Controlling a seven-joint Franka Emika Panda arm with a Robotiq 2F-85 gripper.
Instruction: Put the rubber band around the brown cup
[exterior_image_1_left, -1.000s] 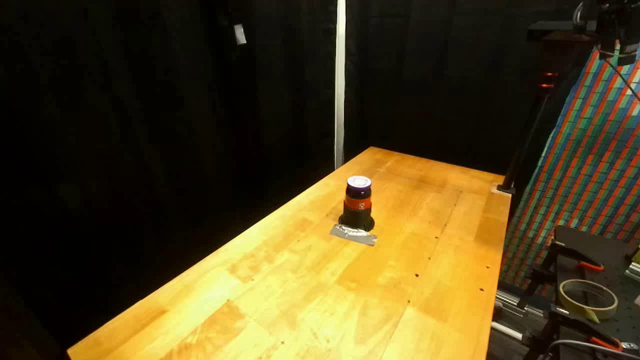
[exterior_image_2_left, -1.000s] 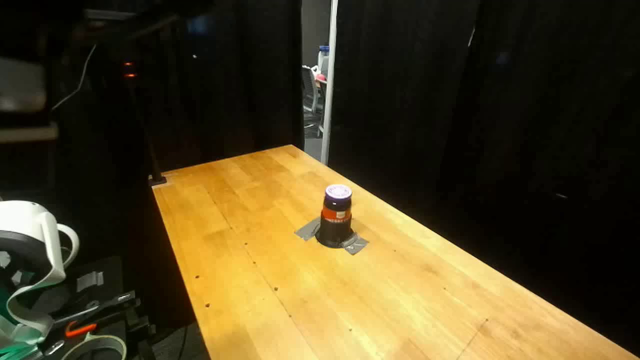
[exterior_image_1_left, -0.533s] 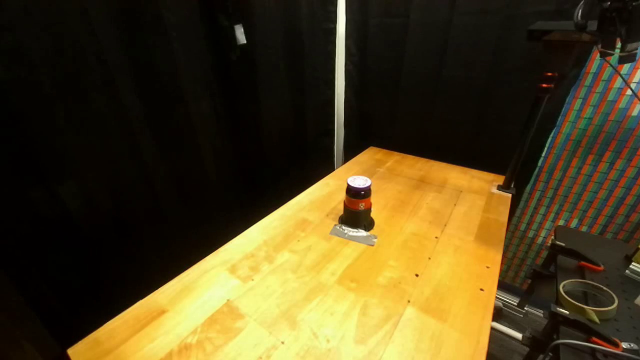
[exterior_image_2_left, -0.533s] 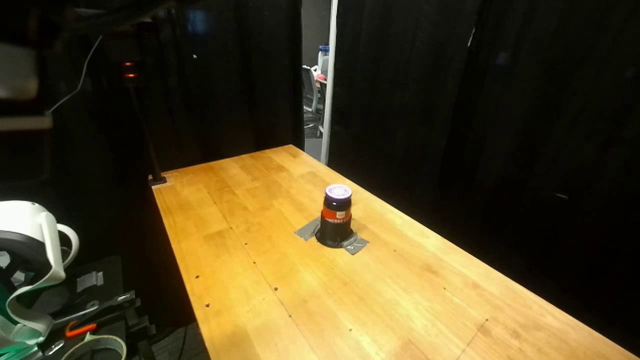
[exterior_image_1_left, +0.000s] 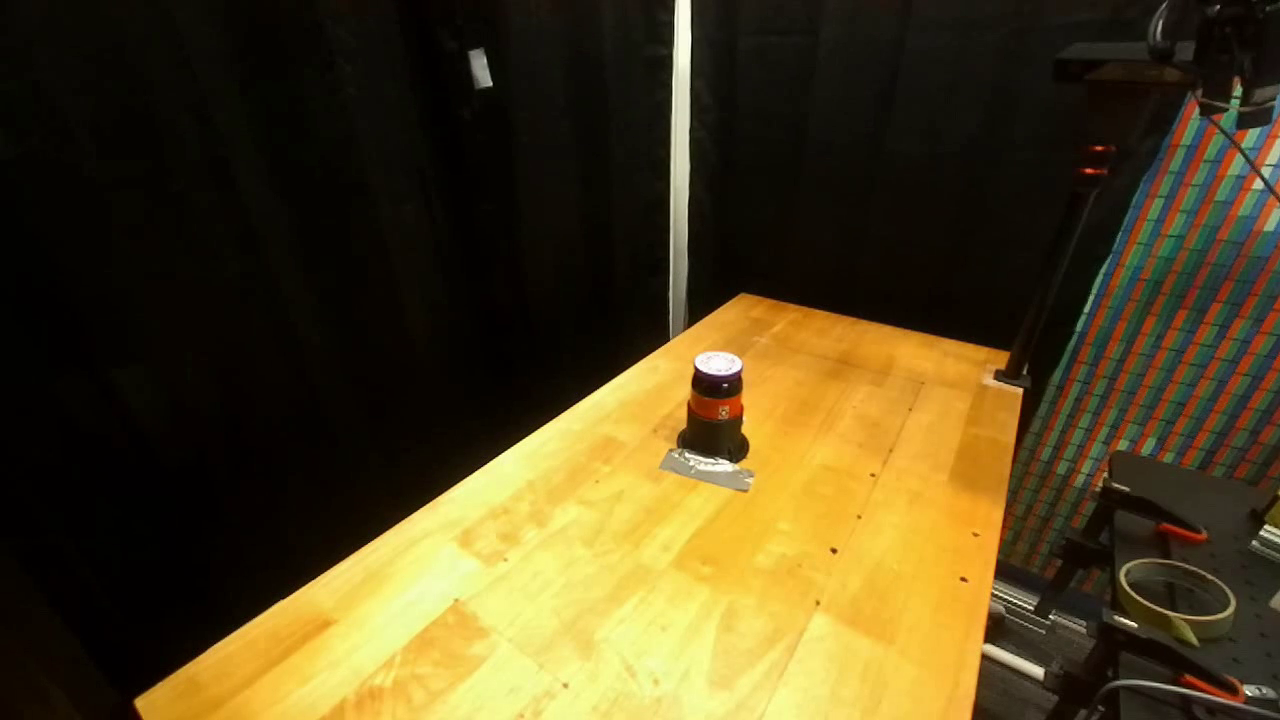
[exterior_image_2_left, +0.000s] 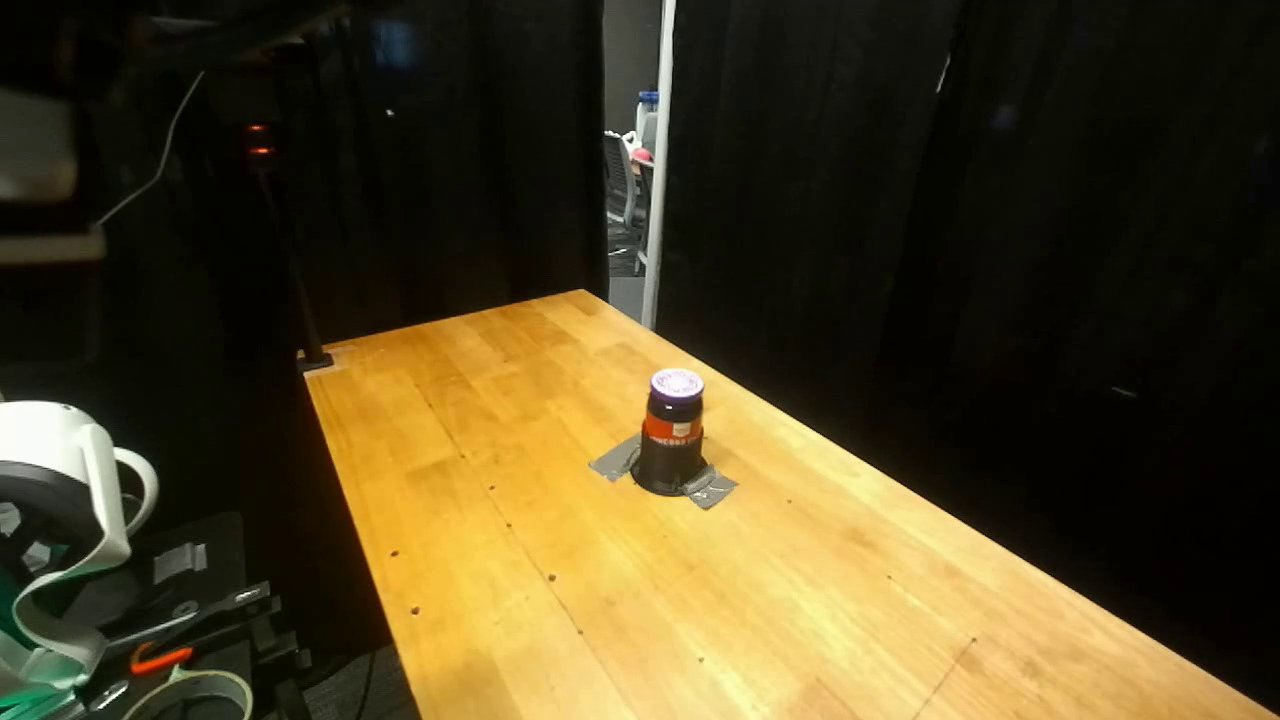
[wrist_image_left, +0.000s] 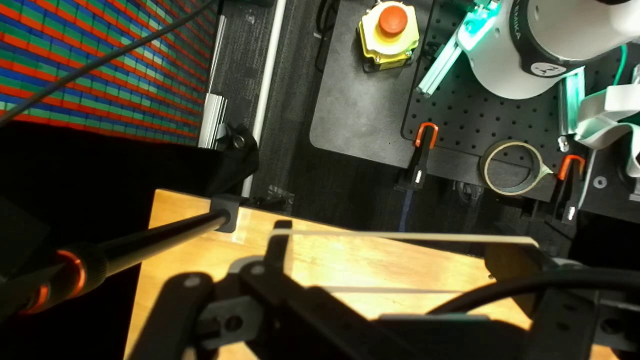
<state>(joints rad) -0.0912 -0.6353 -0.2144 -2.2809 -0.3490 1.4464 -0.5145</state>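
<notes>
The brown cup (exterior_image_1_left: 716, 410) is a small, dark upright jar with a white and purple top and a red-orange band. It stands in a black base taped to the table, and it also shows in an exterior view (exterior_image_2_left: 673, 435). In the wrist view my gripper (wrist_image_left: 398, 239) is open. The pale rubber band (wrist_image_left: 410, 235) is looped round the outside of both fingers and stretched taut between them. The cup is out of the wrist view, and the gripper is away from it. A dark shape (exterior_image_1_left: 1238, 55) at the top right looks like part of the arm.
A wooden table (exterior_image_1_left: 640, 580) carries the cup; grey tape (exterior_image_2_left: 713, 490) lies at its base. A black pole (wrist_image_left: 165, 239) with orange rings is clamped at a table corner. Near the robot base are a tape roll (wrist_image_left: 510, 190), orange-tipped clamps (wrist_image_left: 425, 145) and a yellow-red button box (wrist_image_left: 389, 35).
The dark arm parts at the top edges of both exterior views shifted slightly upward over the first half second, then stayed nearly still. The cup has not moved.
</notes>
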